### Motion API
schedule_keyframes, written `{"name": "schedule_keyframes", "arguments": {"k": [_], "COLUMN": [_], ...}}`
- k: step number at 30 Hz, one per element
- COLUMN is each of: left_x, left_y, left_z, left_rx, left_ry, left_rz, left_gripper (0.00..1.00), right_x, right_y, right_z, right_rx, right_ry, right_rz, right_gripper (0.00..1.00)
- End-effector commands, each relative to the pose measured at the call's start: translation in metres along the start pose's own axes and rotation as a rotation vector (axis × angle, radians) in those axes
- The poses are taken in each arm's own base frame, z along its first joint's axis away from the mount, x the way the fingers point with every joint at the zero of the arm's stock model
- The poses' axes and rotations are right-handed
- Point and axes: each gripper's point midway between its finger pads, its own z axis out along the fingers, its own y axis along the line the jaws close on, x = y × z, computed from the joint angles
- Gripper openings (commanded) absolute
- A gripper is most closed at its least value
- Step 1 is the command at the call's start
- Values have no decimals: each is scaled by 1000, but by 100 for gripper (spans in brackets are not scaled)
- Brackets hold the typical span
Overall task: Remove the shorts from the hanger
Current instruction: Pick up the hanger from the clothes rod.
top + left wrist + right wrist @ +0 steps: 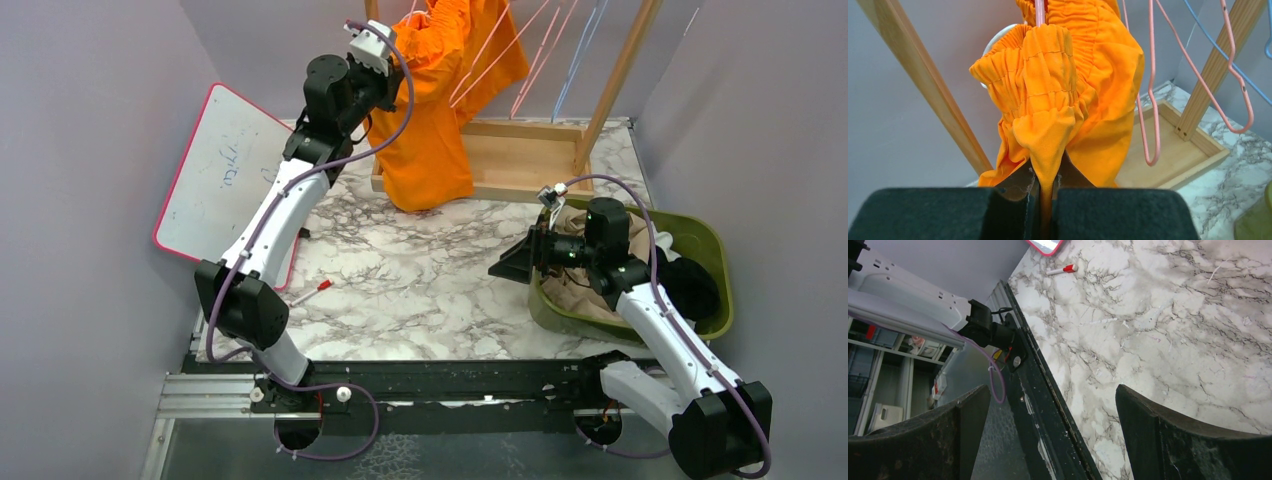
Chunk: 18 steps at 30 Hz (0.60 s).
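- The left gripper (1044,202) was clamped on a fold of the orange shorts (1063,90), which hung from a pink hanger (1039,11).
- The right gripper (1050,435) gaped empty above the marble table (1158,330).

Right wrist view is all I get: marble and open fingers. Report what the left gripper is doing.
Observer: The left gripper is shut on a fold of the orange shorts.
Operator: Say whether they are off the hanger.
Observer: No; their waistband hangs on a pink hanger on the wooden rack.
Operator: Place my right gripper.
Observer: The right gripper hovers beside a green bin holding tan fabric.
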Motion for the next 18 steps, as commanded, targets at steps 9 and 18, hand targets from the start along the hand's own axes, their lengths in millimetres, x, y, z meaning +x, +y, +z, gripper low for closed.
{"name": "schedule_keyframes", "arguments": {"k": [9, 18], "left_x": [-10, 84], "left_y": [2, 9], "left_z": [-84, -154], "left_rx": [-102, -251], "left_ry": [-73, 161], "left_rz": [38, -62], "left_gripper": [0, 0], "right_x": [6, 5], "right_y": [-9, -14], "right_z": [2, 2], "right_rx": [33, 66], "right_ry": [11, 2], "right_rz": [32, 37], "right_gripper": [97, 97]}}
